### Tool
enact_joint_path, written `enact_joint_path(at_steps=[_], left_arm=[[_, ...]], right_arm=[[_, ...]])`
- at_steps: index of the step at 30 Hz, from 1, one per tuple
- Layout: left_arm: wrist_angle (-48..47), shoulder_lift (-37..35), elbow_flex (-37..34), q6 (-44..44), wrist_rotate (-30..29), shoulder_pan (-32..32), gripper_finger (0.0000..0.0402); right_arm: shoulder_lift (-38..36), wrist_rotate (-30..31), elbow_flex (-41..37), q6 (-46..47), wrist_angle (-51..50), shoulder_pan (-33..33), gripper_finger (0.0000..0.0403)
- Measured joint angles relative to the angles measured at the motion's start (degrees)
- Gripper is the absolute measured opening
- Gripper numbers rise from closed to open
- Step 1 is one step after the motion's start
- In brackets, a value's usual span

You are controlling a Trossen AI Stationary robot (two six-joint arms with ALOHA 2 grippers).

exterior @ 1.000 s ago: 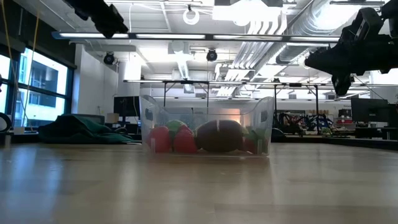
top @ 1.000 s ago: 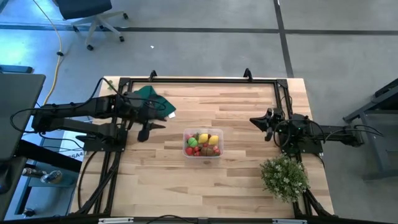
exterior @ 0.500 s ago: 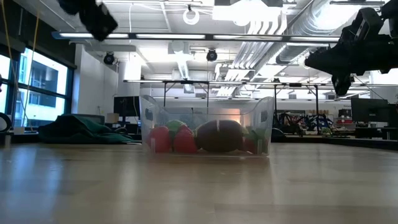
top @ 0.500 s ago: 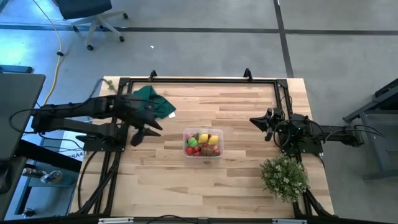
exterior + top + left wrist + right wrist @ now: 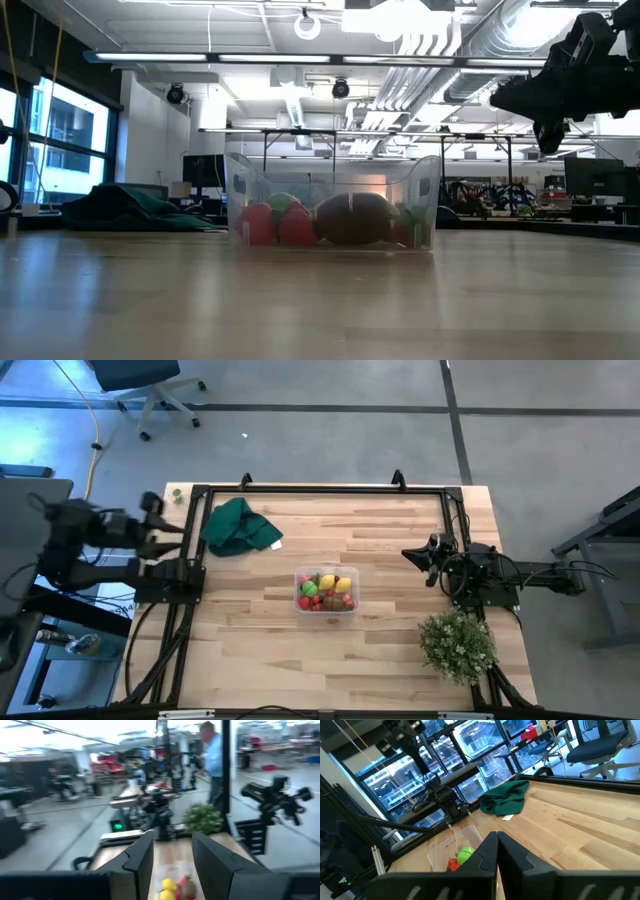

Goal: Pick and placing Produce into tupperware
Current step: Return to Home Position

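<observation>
The clear tupperware stands near the table's middle and rests on its base. Inside it lies the produce, red, yellow, green and brown pieces; it also shows in the low view. My left gripper is drawn back to the table's left edge. It is open with nothing between its fingers and faces the tub. My right gripper hovers by the right edge, shut and empty, high above the table.
A dark green cloth lies crumpled at the far left of the table. A bushy pale-green plant stands at the near right corner. Black frame rails run along the table's edges. Bare wood surrounds the tub.
My left gripper has pulled back from above the table beside the green cloth toward the left edge and risen. Its fingers now sit over that edge and have left the low view. Its fingers have stayed apart. The tub and the produce have not moved.
</observation>
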Motion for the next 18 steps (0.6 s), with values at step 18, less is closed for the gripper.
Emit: enact_joint_path(at_steps=[18], left_arm=[[26.66, -14.16, -17.68, 3.62, -1.34, 0.02, 0.0122]], right_arm=[[0.13, 0.0, 0.0, -0.15, 0.0, -0.01, 0.0]])
